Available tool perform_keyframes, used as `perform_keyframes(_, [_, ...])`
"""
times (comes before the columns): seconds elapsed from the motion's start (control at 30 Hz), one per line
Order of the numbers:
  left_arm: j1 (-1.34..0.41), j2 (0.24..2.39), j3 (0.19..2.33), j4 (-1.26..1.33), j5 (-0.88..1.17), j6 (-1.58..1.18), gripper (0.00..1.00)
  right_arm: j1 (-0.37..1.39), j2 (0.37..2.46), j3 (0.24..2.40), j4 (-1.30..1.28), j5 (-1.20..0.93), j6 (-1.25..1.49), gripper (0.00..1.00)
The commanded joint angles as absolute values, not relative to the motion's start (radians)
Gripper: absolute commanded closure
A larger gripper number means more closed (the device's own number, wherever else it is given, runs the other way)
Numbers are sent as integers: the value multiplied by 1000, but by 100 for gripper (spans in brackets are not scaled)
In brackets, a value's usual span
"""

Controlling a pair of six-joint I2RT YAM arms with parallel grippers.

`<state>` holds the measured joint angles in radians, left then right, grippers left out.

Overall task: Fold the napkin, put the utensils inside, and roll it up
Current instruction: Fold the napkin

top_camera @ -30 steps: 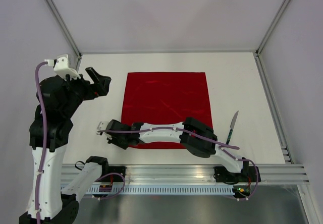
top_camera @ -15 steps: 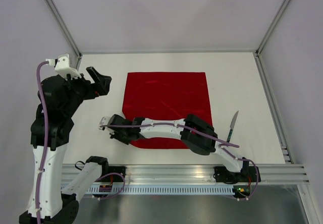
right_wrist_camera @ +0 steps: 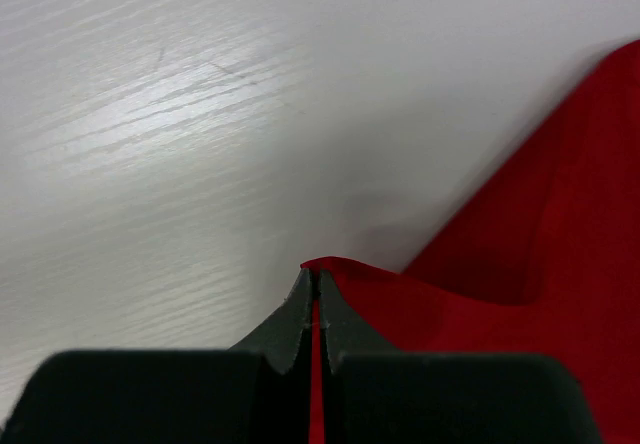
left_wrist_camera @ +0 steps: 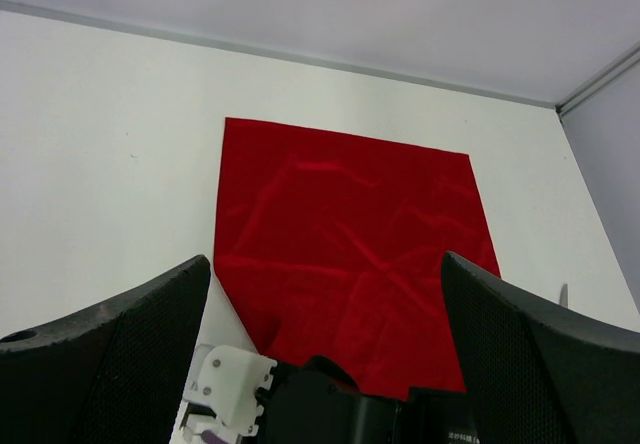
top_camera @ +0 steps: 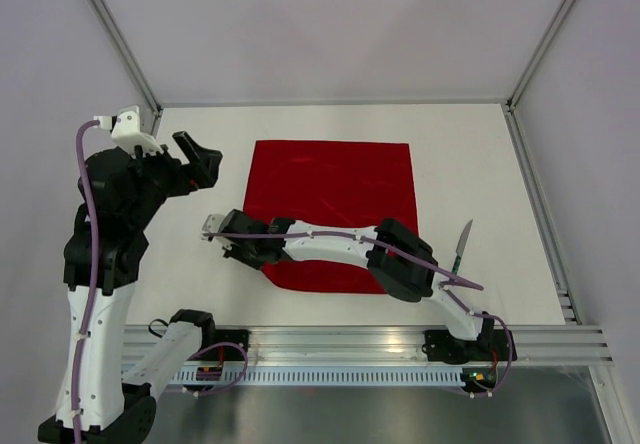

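The red napkin point(top_camera: 335, 199) lies spread in the middle of the table, and it also fills the middle of the left wrist view point(left_wrist_camera: 350, 224). My right gripper point(top_camera: 238, 244) reaches across its near edge and is shut on the napkin's near-left corner. That corner is lifted off the table, and in the right wrist view red cloth point(right_wrist_camera: 500, 294) is pinched between the closed fingertips point(right_wrist_camera: 313, 279). The knife point(top_camera: 460, 248), teal handle towards me, lies on the table right of the napkin. My left gripper point(top_camera: 200, 162) hangs open above the table left of the napkin, with nothing between its fingers point(left_wrist_camera: 120, 349).
A metal rail point(top_camera: 380, 342) runs along the near edge, carrying the arm bases. Grey walls with metal posts point(top_camera: 120, 39) close the back and sides. White tabletop point(top_camera: 480, 154) shows around the napkin. My right forearm point(top_camera: 330, 246) lies over the napkin's near part.
My right gripper closed on the napkin's near-left corner and moved away from me, lifting that corner. The left arm has barely moved.
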<state>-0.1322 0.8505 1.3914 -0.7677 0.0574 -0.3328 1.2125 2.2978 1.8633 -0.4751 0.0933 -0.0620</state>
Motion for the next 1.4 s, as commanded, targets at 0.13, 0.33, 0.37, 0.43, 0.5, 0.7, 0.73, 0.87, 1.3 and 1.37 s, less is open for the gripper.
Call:
perform_keyframes(0.13, [-129,856,1376,-723,72,-321,0,1146,2195,1827,-497,198,-121,100])
perform_keyframes(0.33, [-129,858,1376,-721,72,-319,0,1065,2165,1783,-489,195,-150,100])
perform_keyframes(0.37, [-129,862,1374,-718,74,-319,0,1042,2149,1773,-480,193,-153,99])
perform_keyframes(0.43, [-129,864,1370,-715,74,-319,0,1022,2126,1750,-465,189,-167,100])
perform_keyframes(0.5, [-129,867,1362,-709,77,-321,0,986,2114,1741,-462,180,-172,100])
perform_keyframes(0.7, [-129,868,1330,-680,94,-333,0,888,2082,1726,-437,155,-192,100])
perform_keyframes(0.73, [-129,867,1328,-678,95,-333,0,876,2074,1717,-424,153,-196,100])
perform_keyframes(0.87, [-127,868,1310,-661,98,-334,0,807,2068,1707,-413,133,-204,100])
perform_keyframes(1.3, [-129,882,1224,-604,133,-339,0,646,2080,1651,-341,133,-255,100])
perform_keyframes(1.37, [-127,882,1213,-597,133,-339,0,614,2082,1649,-330,135,-261,100])
